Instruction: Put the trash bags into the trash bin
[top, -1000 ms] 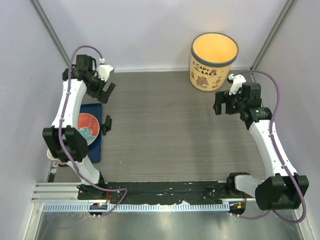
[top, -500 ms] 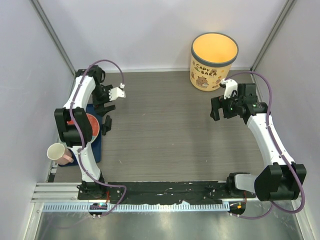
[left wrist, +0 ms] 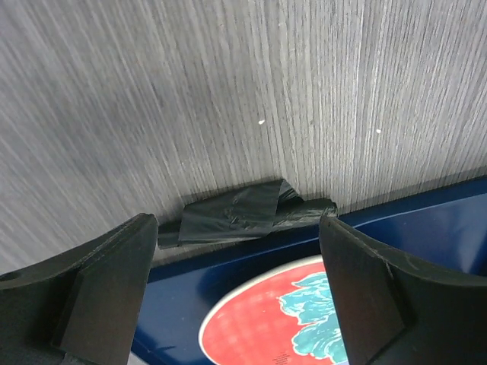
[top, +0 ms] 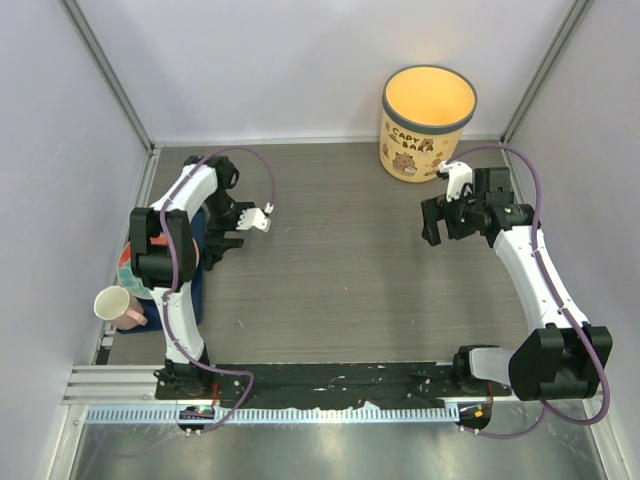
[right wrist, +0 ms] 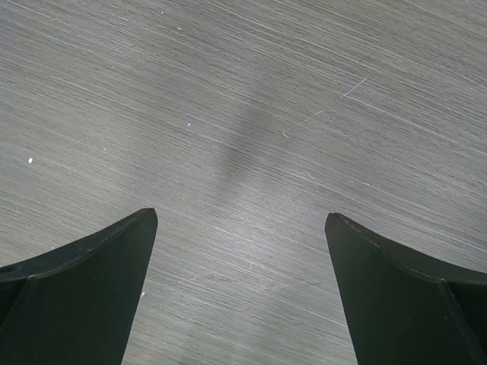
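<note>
Trash bag (left wrist: 243, 217) — a small folded packet of glossy black film — lies flat on the grey wood-grain table (left wrist: 228, 91), at the table's 9 o'clock side, its long edge against a blue mat (left wrist: 434, 228) with a red-and-teal plate on it. The trash bin (top: 420, 140), at 1 o'clock of the table, shows only its lit interior with no black film in it. The task is therefore judged to be at its start, with grasp, carry and drop all left. The left gripper (left wrist: 236, 228) hovers over the packet, its fingers (left wrist: 106, 289) spread at 8 and 4 o'clock of the wrist view, the packet centred between them with no contact visible. The right gripper (right wrist: 240, 228) — spread wide, holding nothing — hangs over the table at 6 o'clock of the bin
</note>
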`<action>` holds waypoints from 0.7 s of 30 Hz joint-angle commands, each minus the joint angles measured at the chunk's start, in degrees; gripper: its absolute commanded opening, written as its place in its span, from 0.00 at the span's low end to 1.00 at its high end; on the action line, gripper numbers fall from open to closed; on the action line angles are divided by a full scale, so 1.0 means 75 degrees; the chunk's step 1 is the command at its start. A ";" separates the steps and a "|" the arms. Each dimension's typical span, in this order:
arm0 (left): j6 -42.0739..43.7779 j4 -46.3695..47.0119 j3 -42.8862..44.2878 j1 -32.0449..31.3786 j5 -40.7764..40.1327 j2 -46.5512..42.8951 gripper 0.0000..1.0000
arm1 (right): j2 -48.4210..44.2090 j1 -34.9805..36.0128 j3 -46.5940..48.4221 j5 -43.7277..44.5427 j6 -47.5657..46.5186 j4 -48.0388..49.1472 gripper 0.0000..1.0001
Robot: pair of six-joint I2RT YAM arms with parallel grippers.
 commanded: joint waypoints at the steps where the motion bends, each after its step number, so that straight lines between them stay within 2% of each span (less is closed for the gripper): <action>1: 0.0232 0.0347 -0.0244 -0.0041 -0.0190 0.0042 0.92 | -0.0039 -0.0004 0.0113 0.0140 -0.0134 -0.0001 1.00; 9: 0.0220 0.1753 -0.1217 -0.0076 -0.0740 0.0031 0.93 | -0.0016 0.0008 0.0113 0.0245 -0.0227 -0.0072 1.00; 21: 0.0243 0.2070 -0.1486 0.0088 -0.1303 0.0125 0.85 | 0.0008 -0.0004 0.0172 0.0210 -0.0309 -0.0212 1.00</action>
